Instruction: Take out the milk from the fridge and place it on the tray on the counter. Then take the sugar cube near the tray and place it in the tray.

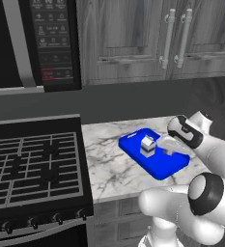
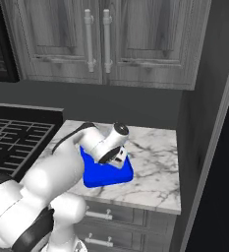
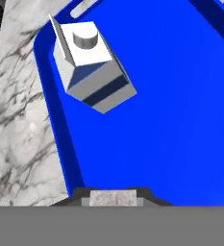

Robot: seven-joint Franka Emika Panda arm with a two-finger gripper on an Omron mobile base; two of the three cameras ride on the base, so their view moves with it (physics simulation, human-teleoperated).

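The milk (image 1: pixel 147 144), a small white carton with dark blue marks, stands upright on the blue tray (image 1: pixel 158 168) on the marble counter (image 1: pixel 109 159). My gripper (image 1: pixel 170 147) hovers low over the tray, just right of the carton and apart from it. In the hand view the milk (image 3: pixel 92 62) stands near the tray's (image 3: pixel 171 120) rounded corner. My gripper (image 3: pixel 113 200) is shut on the sugar cube (image 3: pixel 114 197), a small pale block pinched between the dark fingertips above the tray floor. From the right base view, my arm hides the carton above the tray (image 2: pixel 103 178).
A black stove top (image 1: pixel 32 164) borders the counter on the left. Grey wall cabinets (image 2: pixel 96 39) hang above. The fridge's black side (image 2: pixel 219 187) rises at the counter's (image 2: pixel 155 167) right end. Bare marble lies left and right of the tray.
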